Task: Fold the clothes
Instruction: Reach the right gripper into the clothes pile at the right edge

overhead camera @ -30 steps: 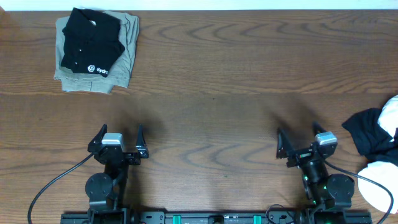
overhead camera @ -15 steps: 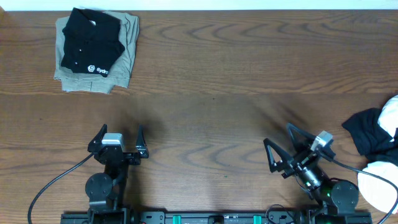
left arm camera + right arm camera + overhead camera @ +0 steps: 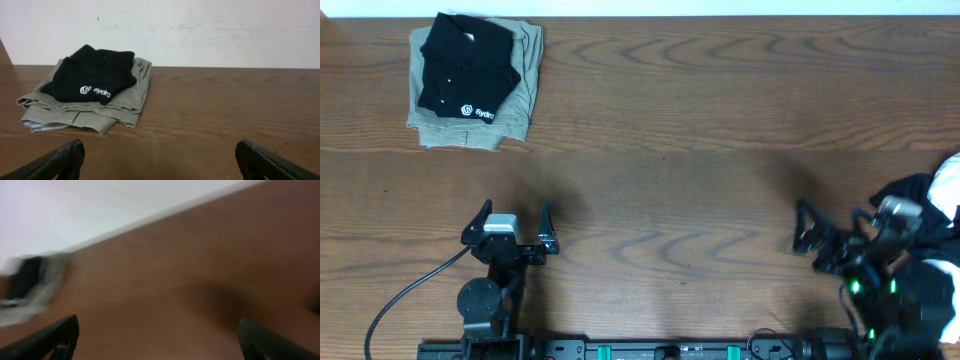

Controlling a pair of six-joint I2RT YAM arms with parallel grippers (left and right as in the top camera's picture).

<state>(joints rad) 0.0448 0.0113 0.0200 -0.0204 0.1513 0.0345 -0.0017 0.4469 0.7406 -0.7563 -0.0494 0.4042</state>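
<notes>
From above, we see the left gripper [image 3: 515,212] at seven o'clock, jaws wide and empty. The right gripper [image 3: 832,228] at four o'clock is spread likewise, near the white shirt [image 3: 950,172] bunched at the table's [image 3: 670,120] three o'clock edge. The left wrist view shows a folded black shirt [image 3: 92,75] lying on a khaki garment [image 3: 127,97]. The right wrist view is blurred, with the fingers wide apart.

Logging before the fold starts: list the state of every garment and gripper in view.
white clothes, unfolded, bunched at the far right
black cloth, crumpled beside them
black shirt, folded, on the khaki garment
khaki garment, folded
left gripper, open, empty
right gripper, open, empty
</notes>
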